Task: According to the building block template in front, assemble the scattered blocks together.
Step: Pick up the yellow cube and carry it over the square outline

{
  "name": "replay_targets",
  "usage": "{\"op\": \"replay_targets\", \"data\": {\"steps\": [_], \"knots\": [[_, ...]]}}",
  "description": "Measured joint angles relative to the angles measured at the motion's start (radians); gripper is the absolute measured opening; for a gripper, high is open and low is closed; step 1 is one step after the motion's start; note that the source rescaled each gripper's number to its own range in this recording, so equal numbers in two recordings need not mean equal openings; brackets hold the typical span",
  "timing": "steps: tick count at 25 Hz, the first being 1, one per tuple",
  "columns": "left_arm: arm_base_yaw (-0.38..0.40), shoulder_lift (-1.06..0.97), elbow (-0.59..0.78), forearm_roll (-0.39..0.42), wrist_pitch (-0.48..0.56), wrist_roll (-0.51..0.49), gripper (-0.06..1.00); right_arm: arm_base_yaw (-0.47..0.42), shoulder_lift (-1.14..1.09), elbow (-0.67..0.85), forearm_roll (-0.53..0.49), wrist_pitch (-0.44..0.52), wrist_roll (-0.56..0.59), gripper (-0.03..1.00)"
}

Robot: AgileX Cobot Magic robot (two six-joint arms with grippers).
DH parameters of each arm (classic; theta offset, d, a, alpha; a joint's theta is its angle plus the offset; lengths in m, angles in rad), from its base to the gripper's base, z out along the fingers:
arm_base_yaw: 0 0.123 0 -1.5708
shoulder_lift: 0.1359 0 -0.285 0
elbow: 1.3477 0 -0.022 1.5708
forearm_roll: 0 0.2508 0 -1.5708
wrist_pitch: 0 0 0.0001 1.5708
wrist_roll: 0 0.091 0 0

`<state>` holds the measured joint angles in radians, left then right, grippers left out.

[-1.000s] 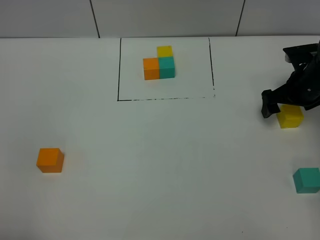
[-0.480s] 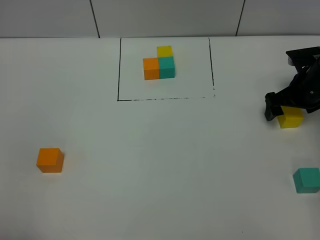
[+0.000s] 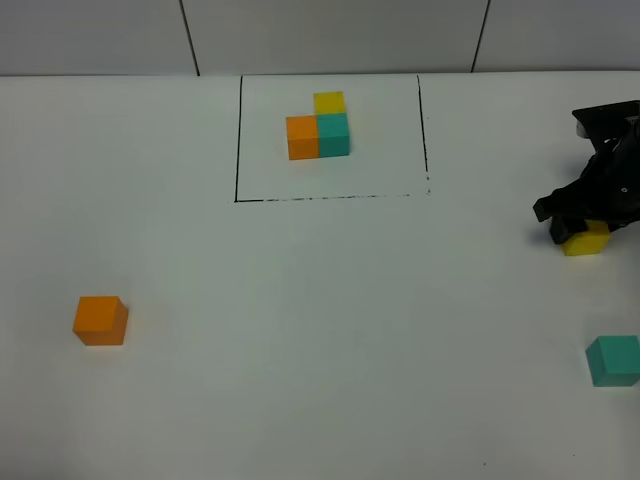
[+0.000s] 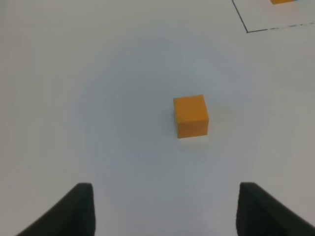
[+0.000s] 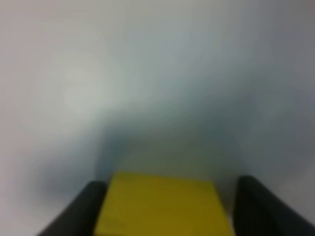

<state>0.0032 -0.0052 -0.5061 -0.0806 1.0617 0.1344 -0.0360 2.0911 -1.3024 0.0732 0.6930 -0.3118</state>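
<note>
Template: the building block template [image 3: 318,125] sat inside its black-lined frame [image 3: 238,140] at the far middle of the table [image 3: 330,330], orange and teal side by side with yellow behind the teal.
Right gripper: the right gripper [image 3: 583,222] was down at the table's right edge, jaws parted and straddling the yellow cube [image 5: 162,204]. In the blurred wrist view one finger [image 5: 74,211] seemed to meet the cube's side, while a sliver of table showed before the other, so it had not closed on the cube.
Yellow cube: it was on the table, well apart from the frame.
Left gripper: the left gripper [image 4: 165,211] hung with its jaws partly open and held nothing. The orange cube [image 4: 191,115] lay ahead of it, untouched.
Orange cube: it lay alone on the near left of the table.
Teal cube: the teal cube [image 3: 612,360] lay at the near right edge, apart from the yellow one.
Done: by my reading, nothing yet, as no two loose cubes touched.
Left to do: gripping the yellow cube, then bringing all three together into the template's L.
</note>
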Motion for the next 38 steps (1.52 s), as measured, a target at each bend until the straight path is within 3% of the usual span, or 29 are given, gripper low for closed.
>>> {"op": "replay_targets", "data": {"steps": [5,9,12,14,18,21,28,38], "knots": [[0.0,0.0,0.0,0.0,0.0,0.0,0.39,0.035,-0.009,-0.011,-0.031,0.042,-0.019,0.01],[0.0,0.0,0.0,0.0,0.0,0.0,0.39,0.159,-0.053,-0.08,-0.087,0.089,-0.122,0.01],[0.0,0.0,0.0,0.0,0.0,0.0,0.39,0.3,-0.068,-0.13,-0.101,0.172,-0.309,0.01],[0.0,0.0,0.0,0.0,0.0,0.0,0.39,0.406,-0.068,-0.134,-0.102,0.209,-0.498,0.01],[0.0,0.0,0.0,0.0,0.0,0.0,0.39,0.553,-0.052,-0.168,-0.093,0.229,-0.765,0.01],[0.0,0.0,0.0,0.0,0.0,0.0,0.39,0.584,0.003,-0.261,-0.09,0.263,-0.807,0.01],[0.0,0.0,0.0,0.0,0.0,0.0,0.39,0.585,0.205,-0.578,-0.073,0.448,-0.821,0.01],[0.0,0.0,0.0,0.0,0.0,0.0,0.39,0.583,0.36,-0.788,-0.016,0.513,-0.832,0.01]]}}
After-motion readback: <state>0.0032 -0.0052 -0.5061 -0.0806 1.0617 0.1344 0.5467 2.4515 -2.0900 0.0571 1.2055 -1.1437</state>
